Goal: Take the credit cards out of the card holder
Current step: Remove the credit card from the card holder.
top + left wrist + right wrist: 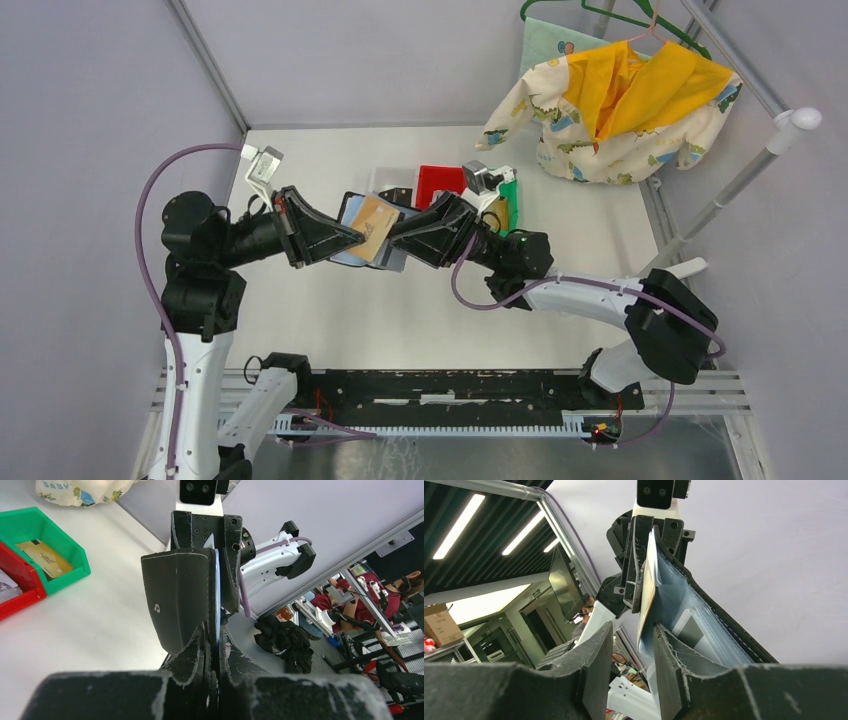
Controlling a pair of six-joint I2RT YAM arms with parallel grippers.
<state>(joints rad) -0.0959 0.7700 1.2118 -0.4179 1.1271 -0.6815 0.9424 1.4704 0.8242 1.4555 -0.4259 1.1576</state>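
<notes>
One card (646, 587) sticks out of the holder (180, 595) toward your right gripper (634, 630), edge-on between its parted fingers, unclamped. Your left gripper (212, 637) pinches the holder's far end, held aloft.

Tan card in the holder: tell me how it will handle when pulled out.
The tan card shows a thin straight edge, so it is probably stiff and light. Its smooth face could slip in the right gripper. The card holder looks soft, so it may bend in the left gripper as the card drags.
</notes>
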